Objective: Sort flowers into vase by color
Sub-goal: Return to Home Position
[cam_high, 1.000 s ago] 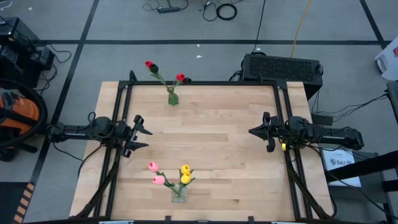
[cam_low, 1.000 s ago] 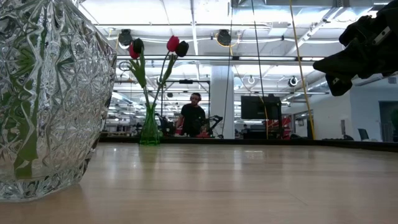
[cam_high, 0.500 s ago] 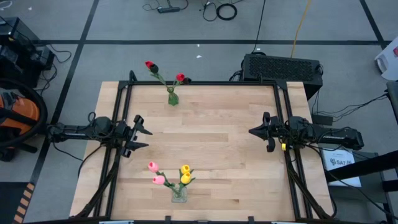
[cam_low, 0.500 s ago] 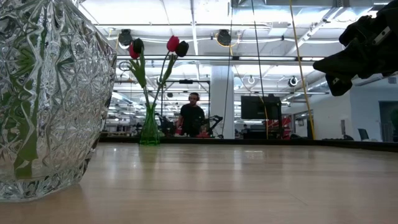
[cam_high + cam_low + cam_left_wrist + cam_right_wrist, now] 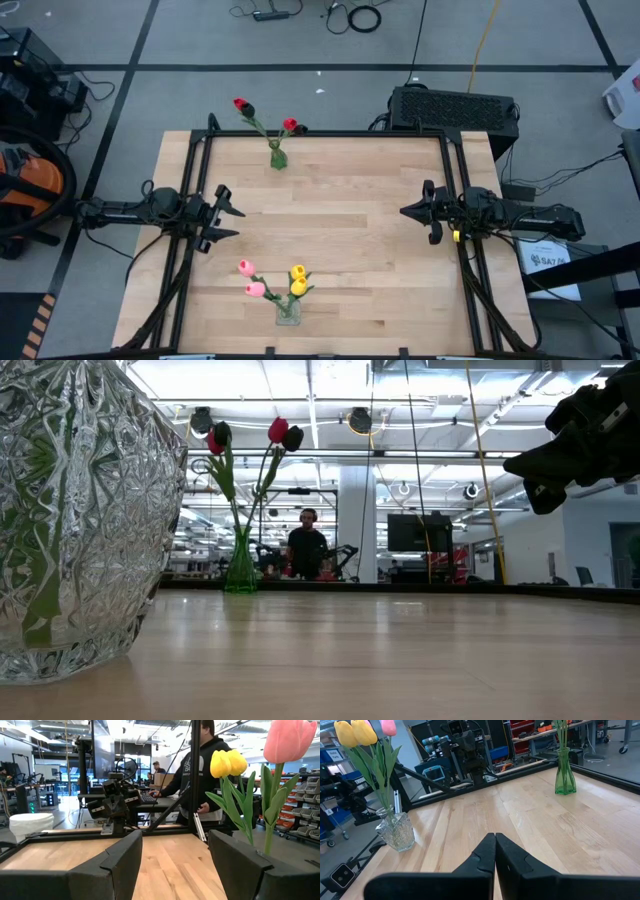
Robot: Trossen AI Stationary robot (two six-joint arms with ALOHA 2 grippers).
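Counting one pale wooden table (image 5: 340, 200) with two dark arms (image 5: 130, 210) at its sides: left gripper (image 5: 234, 222) spread wide, empty; right gripper (image 5: 404, 212) pinched closed. Slim green glass vase (image 5: 277, 157), far edge: two red tulips (image 5: 239, 102), two dark tulips (image 5: 248, 110). Clear cut-glass vase (image 5: 288, 312), near edge: two pink tulips (image 5: 245, 267), two yellow tulips (image 5: 297, 272), thin green stems. Unmoved since half a second ago.

Partly legible text — on the white sign beside the right arm.

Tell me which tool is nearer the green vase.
Left. The left tool sits diagonally off the green vase, moderately close; the right tool is farther, near the table's opposite edge.
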